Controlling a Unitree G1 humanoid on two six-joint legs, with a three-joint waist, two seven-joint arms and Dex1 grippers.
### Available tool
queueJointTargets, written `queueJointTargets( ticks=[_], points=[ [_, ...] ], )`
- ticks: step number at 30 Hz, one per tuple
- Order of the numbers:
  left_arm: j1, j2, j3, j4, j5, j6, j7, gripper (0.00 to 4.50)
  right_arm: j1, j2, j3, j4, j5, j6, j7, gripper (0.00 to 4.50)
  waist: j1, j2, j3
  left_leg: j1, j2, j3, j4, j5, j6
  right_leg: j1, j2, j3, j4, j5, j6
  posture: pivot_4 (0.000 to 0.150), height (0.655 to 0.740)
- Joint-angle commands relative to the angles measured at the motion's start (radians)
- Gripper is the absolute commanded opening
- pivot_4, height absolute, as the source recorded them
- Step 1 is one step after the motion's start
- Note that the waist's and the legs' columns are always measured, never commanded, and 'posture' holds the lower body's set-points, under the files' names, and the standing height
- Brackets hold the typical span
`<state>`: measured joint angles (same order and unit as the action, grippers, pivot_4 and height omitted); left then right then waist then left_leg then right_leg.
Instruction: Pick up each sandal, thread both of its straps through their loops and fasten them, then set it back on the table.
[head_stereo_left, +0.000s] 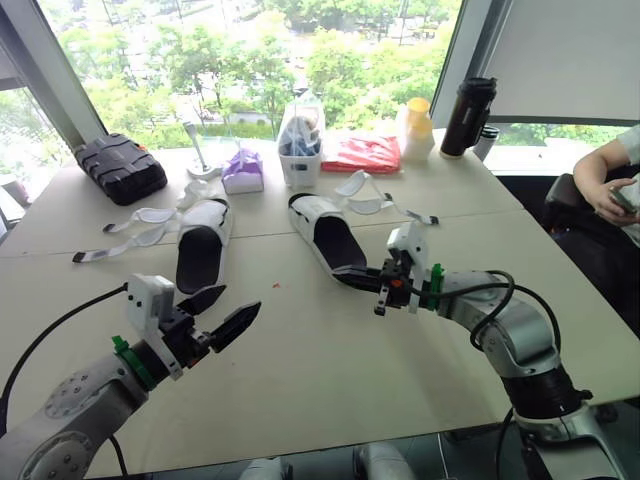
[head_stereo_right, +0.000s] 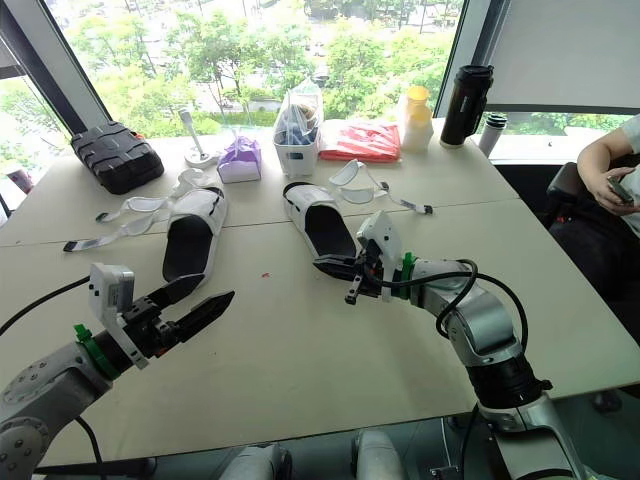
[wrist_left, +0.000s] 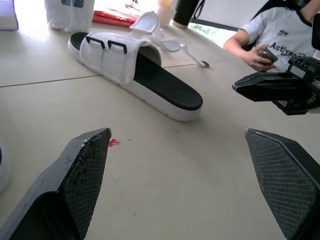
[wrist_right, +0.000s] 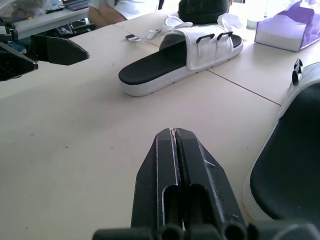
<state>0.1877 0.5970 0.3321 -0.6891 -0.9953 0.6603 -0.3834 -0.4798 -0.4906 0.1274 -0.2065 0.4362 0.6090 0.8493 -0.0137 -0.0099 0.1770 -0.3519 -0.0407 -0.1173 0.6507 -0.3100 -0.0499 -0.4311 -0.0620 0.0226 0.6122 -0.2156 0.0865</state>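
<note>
Clenched right gripper (wrist_right: 175, 135) lies just beside right sandal's (head_stereo_left: 330, 235) heel; released left gripper (head_stereo_left: 240, 300) near left sandal (head_stereo_left: 203, 245).

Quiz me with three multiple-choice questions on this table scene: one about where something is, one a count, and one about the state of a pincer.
1. The black flask stands: A) beside the yellow-capped bottle; B) on the floor; C) lying at the near edge.
2. Sandals on the table: A) one; B) two; C) three.
3. The left pincer is: A) shut on a strap; B) open and empty; C) shut on a sandal.
Answers: 1 A, they stand together at the far side. 2 B, two white ones lie side by side. 3 B, its fingers are spread with nothing between.
</note>
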Motion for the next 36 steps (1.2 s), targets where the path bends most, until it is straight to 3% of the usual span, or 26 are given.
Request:
queueJointTargets(
  ticks=[1, 14, 17, 24, 30, 36],
  points=[
    [-0.009, 0.005, 0.015, -0.013, -0.001, -0.01, 0.001, 4.46, -0.028, 0.01, -0.01, -0.006, -0.004, -0.028, -0.004, 0.0, 0.0, 0.0, 0.0, 0.0, 0.0, 0.0, 0.0, 0.0, 0.0, 0.0, 0.0, 0.0, 0.0, 0.0, 0.0, 0.15, 0.74],
    [-0.009, 0.006, 0.023, -0.023, -0.002, -0.008, 0.012, 4.46, -0.055, 0.046, -0.007, 0.032, -0.061, -0.077, -0.059, 0.0, -0.002, 0.0, 0.0, 0.0, 0.0, 0.0, 0.0, 0.0, 0.0, 0.0, 0.0, 0.0, 0.0, 0.0, 0.0, 0.15, 0.74],
    [-0.01, 0.005, 0.021, -0.028, -0.004, -0.009, 0.02, 4.5, -0.102, 0.063, -0.001, 0.12, -0.138, -0.112, -0.129, 0.82, -0.002, 0.0, 0.0, 0.0, 0.0, 0.0, 0.0, 0.0, 0.0, 0.0, 0.0, 0.0, 0.0, 0.0, 0.0, 0.15, 0.74],
    [-0.014, 0.008, 0.019, -0.032, 0.0, -0.009, 0.028, 4.5, -0.212, 0.108, 0.053, 0.301, -0.311, -0.261, -0.232, 4.36, -0.003, 0.0, 0.0, -0.002, 0.0, 0.0, 0.0, 0.0, 0.0, -0.003, 0.0, 0.0, 0.0, 0.001, 0.0, 0.15, 0.74],
    [-0.016, 0.006, -0.005, -0.027, 0.013, -0.008, 0.021, 4.5, -0.333, 0.136, 0.163, 0.502, -0.518, -0.455, -0.311, 4.45, -0.006, 0.0, 0.0, -0.002, 0.0, 0.001, -0.001, 0.0, -0.001, -0.004, 0.0, 0.001, 0.001, 0.001, -0.001, 0.15, 0.74],
    [-0.043, 0.002, -0.02, -0.012, 0.032, -0.008, 0.018, 4.5, -0.506, 0.15, 0.31, 0.841, -0.805, -0.737, -0.53, 4.45, -0.006, 0.0, 0.0, -0.003, -0.001, 0.002, -0.001, 0.002, -0.003, -0.006, 0.0, 0.001, 0.001, 0.002, -0.002, 0.15, 0.74]
  ],
)
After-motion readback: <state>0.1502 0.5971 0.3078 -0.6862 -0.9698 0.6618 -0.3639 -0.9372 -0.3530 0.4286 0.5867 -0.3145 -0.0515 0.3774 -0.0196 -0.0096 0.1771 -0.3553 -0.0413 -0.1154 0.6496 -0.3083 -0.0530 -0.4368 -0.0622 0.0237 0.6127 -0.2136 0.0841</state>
